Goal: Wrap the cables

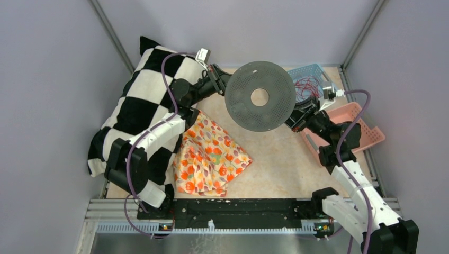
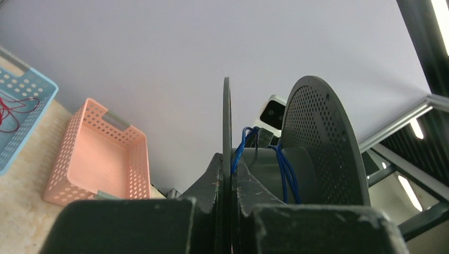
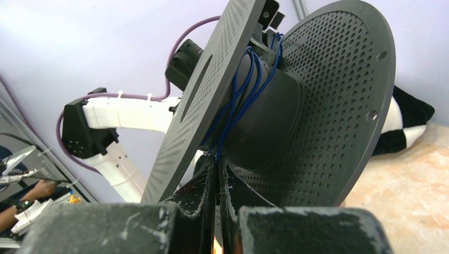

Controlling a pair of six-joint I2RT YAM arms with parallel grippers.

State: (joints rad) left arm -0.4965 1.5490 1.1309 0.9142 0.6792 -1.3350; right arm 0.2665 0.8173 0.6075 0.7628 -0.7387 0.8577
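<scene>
Slippage is my worry: my left gripper [image 2: 227, 165] is clamped on just one flange rim of the grey perforated plastic spool [image 1: 275, 108], held aloft between both arms, so it could twist loose. My right gripper [image 3: 216, 165] pinches the thin blue cable [image 3: 241, 95] coming off the hub, which might slide out and unwind. I count one spool, two flanges, a few blue turns, one blue mesh basket [image 1: 312, 67] holding red wires [image 1: 304, 87], and one pink mesh basket [image 1: 370, 138].

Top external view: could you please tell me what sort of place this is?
Probably a robot lab test cell: plain grey walls on aluminium frame posts enclose a beige table, two white-and-black robot arms are bolted at its near edge, with props like a black-and-white checkered pillow.
</scene>
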